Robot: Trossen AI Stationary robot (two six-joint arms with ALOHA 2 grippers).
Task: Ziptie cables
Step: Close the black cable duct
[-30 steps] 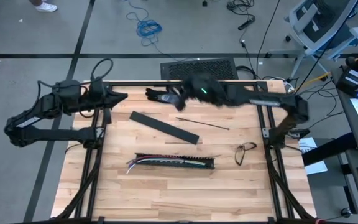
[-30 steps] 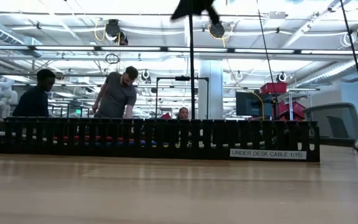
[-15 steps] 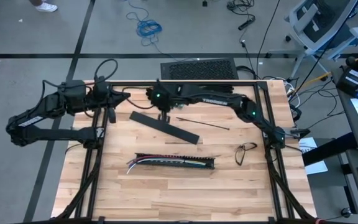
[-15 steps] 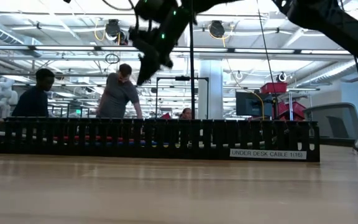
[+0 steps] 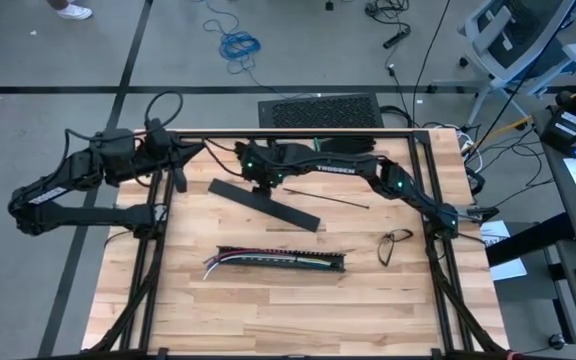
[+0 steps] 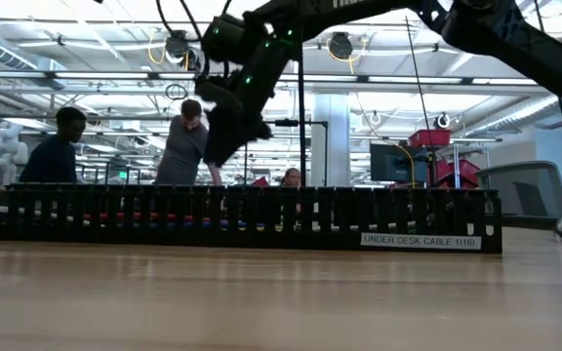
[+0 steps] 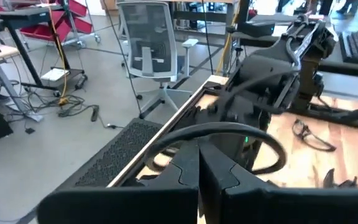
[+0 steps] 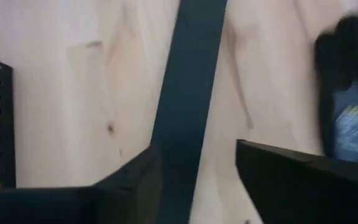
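Note:
The cables point(image 5: 216, 264), thin red, yellow and other coloured wires, lie in a long black slotted duct point(image 5: 288, 262) on the table's near middle, their ends sticking out of its left end. My right gripper point(image 5: 260, 183) hangs open above a flat black strip point(image 8: 191, 81) at the far middle; in the right wrist view its fingers point(image 8: 135, 180) stand on either side of the strip without touching it. In the low view it point(image 6: 224, 127) is well above the duct point(image 6: 252, 219). My left gripper point(image 7: 199, 168) waits shut at the far left corner point(image 5: 190, 158).
A thin black zip tie point(image 5: 328, 198) lies right of the strip point(image 5: 263, 203). Glasses point(image 5: 396, 243) lie near the right edge. A dark glove point(image 8: 347, 106) lies at the far edge beside my right gripper. People stand in the room behind the table point(image 6: 188, 146).
My right arm has swung from the far middle toward the table's left, and its gripper has come down over the flat black strip's middle. The duct, cables and zip tie have stayed where they were.

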